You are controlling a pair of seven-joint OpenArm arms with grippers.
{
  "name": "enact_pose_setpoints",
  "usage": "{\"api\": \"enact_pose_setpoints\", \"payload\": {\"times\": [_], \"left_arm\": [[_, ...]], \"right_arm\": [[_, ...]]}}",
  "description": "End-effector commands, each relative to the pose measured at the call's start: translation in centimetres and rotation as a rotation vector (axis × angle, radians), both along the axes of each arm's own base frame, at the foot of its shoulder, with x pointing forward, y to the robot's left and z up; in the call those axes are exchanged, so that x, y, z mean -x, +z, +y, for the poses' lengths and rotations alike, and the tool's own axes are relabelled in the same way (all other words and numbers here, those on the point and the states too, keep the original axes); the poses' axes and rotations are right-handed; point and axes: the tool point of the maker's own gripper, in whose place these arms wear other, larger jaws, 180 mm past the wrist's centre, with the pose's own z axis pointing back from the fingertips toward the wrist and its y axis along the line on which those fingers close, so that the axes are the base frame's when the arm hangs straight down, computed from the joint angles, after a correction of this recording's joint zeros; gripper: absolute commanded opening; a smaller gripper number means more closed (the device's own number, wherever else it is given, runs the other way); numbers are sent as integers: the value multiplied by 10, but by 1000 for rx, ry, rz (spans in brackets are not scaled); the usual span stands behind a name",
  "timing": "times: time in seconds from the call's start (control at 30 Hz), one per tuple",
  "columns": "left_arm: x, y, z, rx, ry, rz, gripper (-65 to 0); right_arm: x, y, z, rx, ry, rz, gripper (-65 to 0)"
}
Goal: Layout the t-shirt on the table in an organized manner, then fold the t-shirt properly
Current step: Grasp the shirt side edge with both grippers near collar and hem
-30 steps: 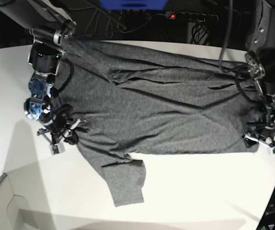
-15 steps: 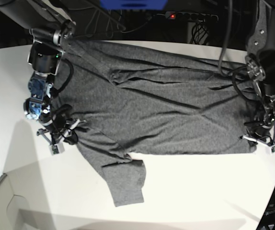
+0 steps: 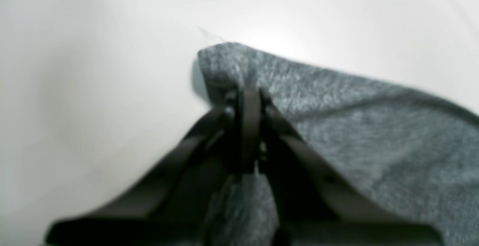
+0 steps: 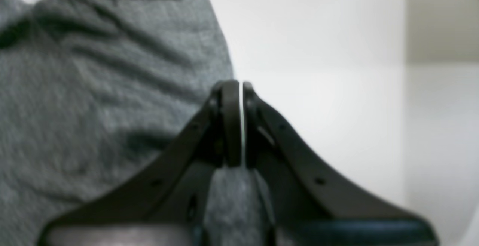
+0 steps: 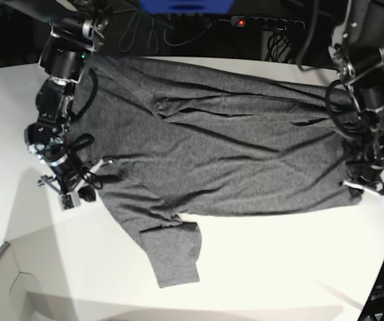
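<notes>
t-shirt (image 5: 225,147): spread across centre of table (image 5: 279,267), one sleeve trailing toward bottom.
left gripper (image 3: 249,100): clenched on hem corner.
right gripper (image 4: 237,89): clenched on nothing, beside shirt edge.
step: fold likely starting; next move calls for a right-hand grip before lifting both ends together.

- Bare table (image 5: 279,267) at five and seven o'clock: open passage.
- T-shirt (image 5: 232,147) fills the centre; one sleeve (image 5: 175,257) juts toward six.
- Arms crowd three and nine o'clock.

Left gripper (image 3: 249,100) pinched closed; right gripper (image 4: 241,89) likewise, arms spread apart.
</notes>
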Motion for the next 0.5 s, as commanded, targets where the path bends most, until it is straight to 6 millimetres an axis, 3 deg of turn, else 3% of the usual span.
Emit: {"api": "enact_pose_setpoints", "payload": {"times": [0.0,0.17,0.47], "left_arm": [[-14,27,8,-22,4,-74,-650],[-18,26,-2,-42,-37,-59,-650],[-17,24,-3,-42,-41,-53,-650]], "right_arm": [[-14,22,0,-15,4,-77,-650],[-11,11,-1,8,1,-2,-641],[-27,2,0,16,-2,119,-295]]}}
